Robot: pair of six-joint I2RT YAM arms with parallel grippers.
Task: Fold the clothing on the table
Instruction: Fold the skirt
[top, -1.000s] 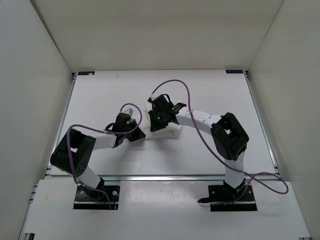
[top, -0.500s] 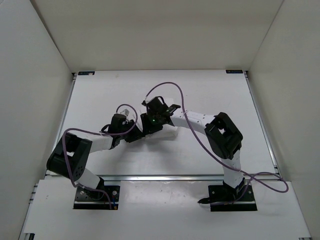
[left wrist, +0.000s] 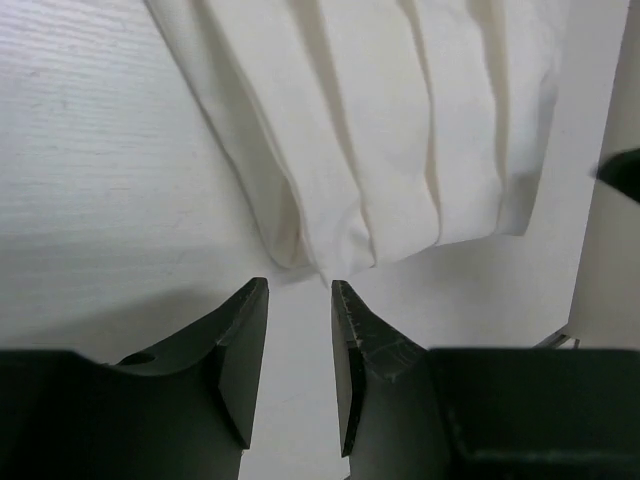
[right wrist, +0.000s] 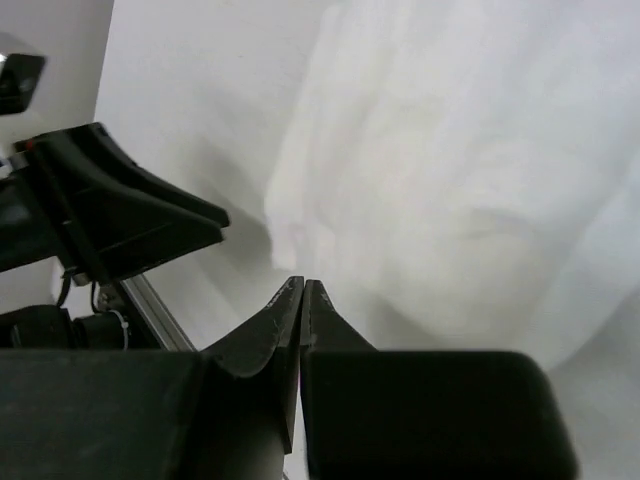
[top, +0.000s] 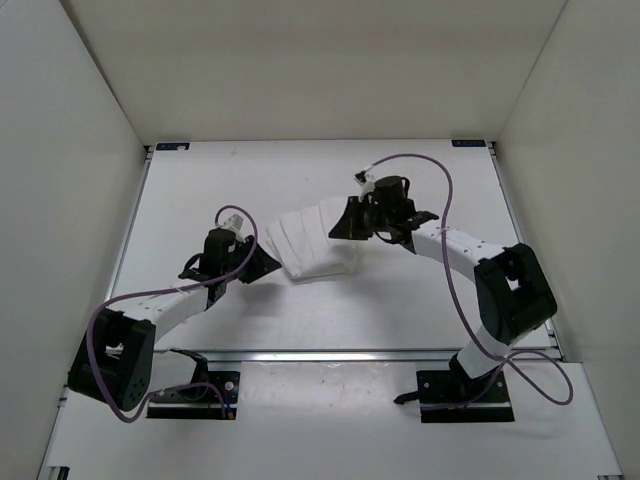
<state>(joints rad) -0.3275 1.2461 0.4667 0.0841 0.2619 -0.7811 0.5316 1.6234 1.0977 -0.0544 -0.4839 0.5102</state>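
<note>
Pleated clothing lies mid-table between two grippers
Left gripper stands partly open and empty, just short of the garment's corner; right gripper is closed tight at its opposite edge; whether it pinches fabric cannot be told

**A:** Left arm, right arm: white links, chunky black joints, flat black base plates.

**B:** And purple cables looping off both! Left gripper, right gripper: dark wedge fingers, tapering to thin tips.
</note>
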